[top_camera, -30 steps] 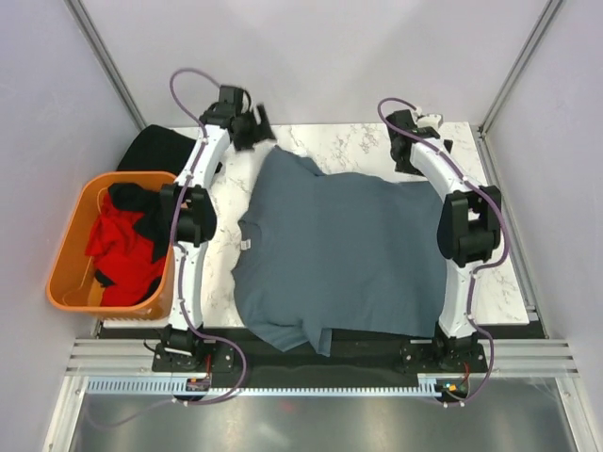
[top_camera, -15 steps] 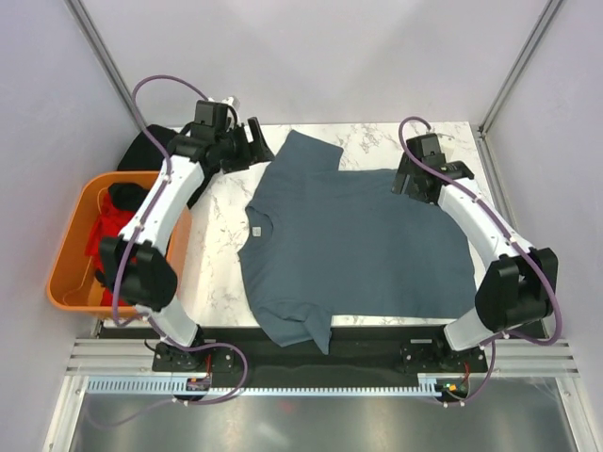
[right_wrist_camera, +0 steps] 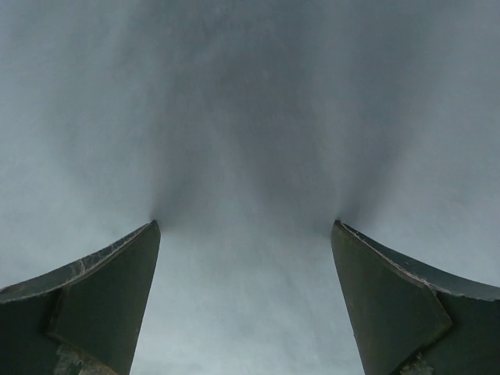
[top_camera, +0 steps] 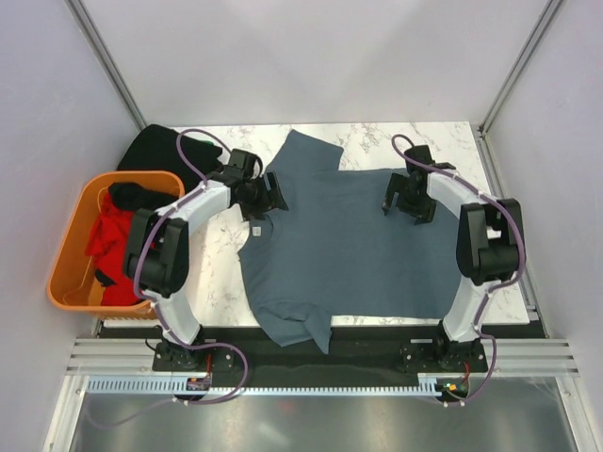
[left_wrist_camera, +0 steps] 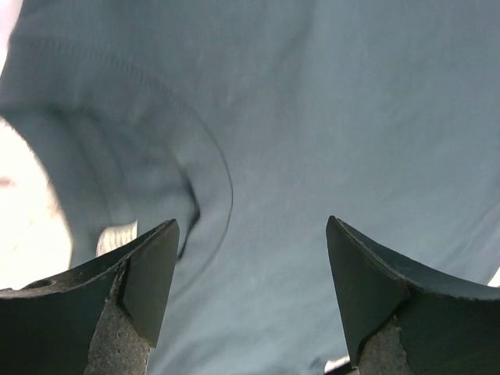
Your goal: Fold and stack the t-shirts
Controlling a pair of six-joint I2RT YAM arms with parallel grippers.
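A slate blue-grey t-shirt (top_camera: 349, 254) lies spread on the marble table (top_camera: 219, 273), collar to the left, one sleeve at the back, the other hanging over the front edge. My left gripper (top_camera: 274, 193) is open, low over the shirt by the collar; the collar seam (left_wrist_camera: 223, 172) shows between its fingers. My right gripper (top_camera: 403, 206) is open over the shirt's back right part, and only grey cloth (right_wrist_camera: 250, 156) fills its view. A black shirt (top_camera: 160, 151) lies at the table's back left. Red and black shirts (top_camera: 108, 235) lie in the basket.
An orange plastic basket (top_camera: 68, 259) stands left of the table. Grey walls and metal posts close in the back and sides. A metal rail runs along the near edge by the arm bases.
Both arms have swung in from the back of the table and come down over the shirt. The shirt now lies flatter and further back than a second ago.
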